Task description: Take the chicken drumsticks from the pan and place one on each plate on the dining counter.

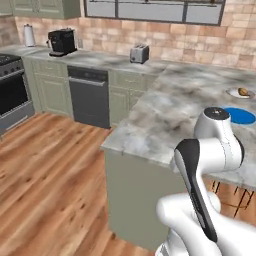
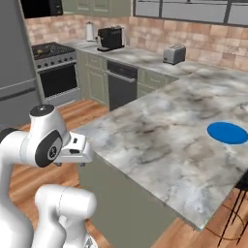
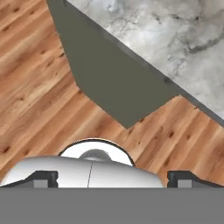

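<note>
Drumstick (image 1: 243, 91) on white plate (image 1: 233, 93), blue plate (image 2: 227, 132) bare, dining counter (image 2: 160, 140)

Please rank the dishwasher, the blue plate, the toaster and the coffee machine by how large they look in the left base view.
1. Dishwasher.
2. Blue plate, partly hidden by the arm.
3. Coffee machine.
4. Toaster.
The plate sits nearer the camera, so its rank over the coffee machine is unsure.

Even, soft, bright light fills the kitchen, with no hard shadows or glare. All views look slightly blurry and low-resolution; edges show no distortion.
</note>
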